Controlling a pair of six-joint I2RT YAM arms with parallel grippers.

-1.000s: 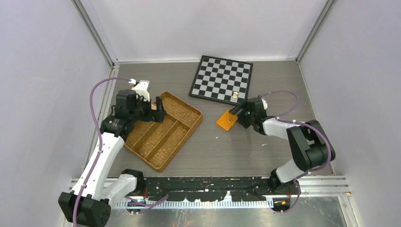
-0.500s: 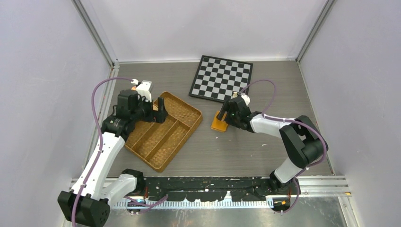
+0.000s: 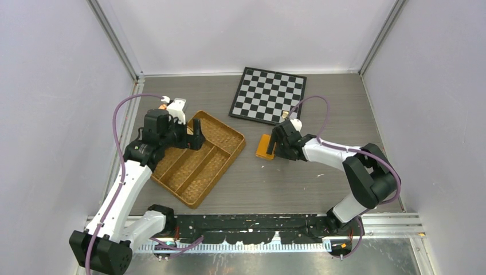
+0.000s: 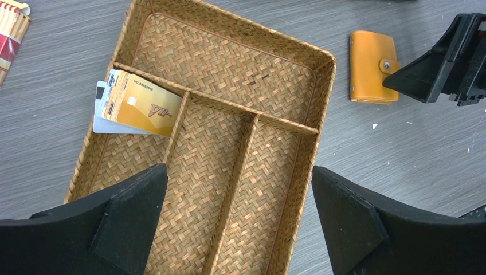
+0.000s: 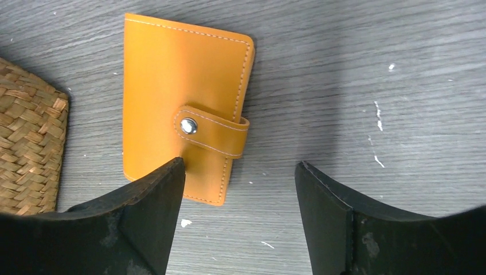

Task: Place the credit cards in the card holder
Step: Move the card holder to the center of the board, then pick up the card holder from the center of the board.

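Observation:
The orange card holder [image 5: 177,97] lies flat on the table, snapped closed, just right of the tray; it also shows in the overhead view [image 3: 264,148] and the left wrist view [image 4: 372,66]. My right gripper [image 5: 240,166] hovers open right over it, its left finger above the holder's near edge and bare table between the jaws. The credit cards [image 4: 137,103], a gold one on top of pale ones, are fanned in the tray's left compartment. My left gripper [image 4: 238,172] hangs wide open above the tray with nothing in it.
The brown woven divided tray [image 3: 195,201] sits left of centre, its corner close to the holder [image 5: 28,137]. A chessboard [image 3: 268,94] lies at the back with a small piece [image 3: 285,116] on its near edge. A red-and-tan packet [image 4: 11,31] lies beyond the tray.
My right gripper has swung left and turned over the card holder, which has shifted a little left toward the tray. The left arm has hardly moved.

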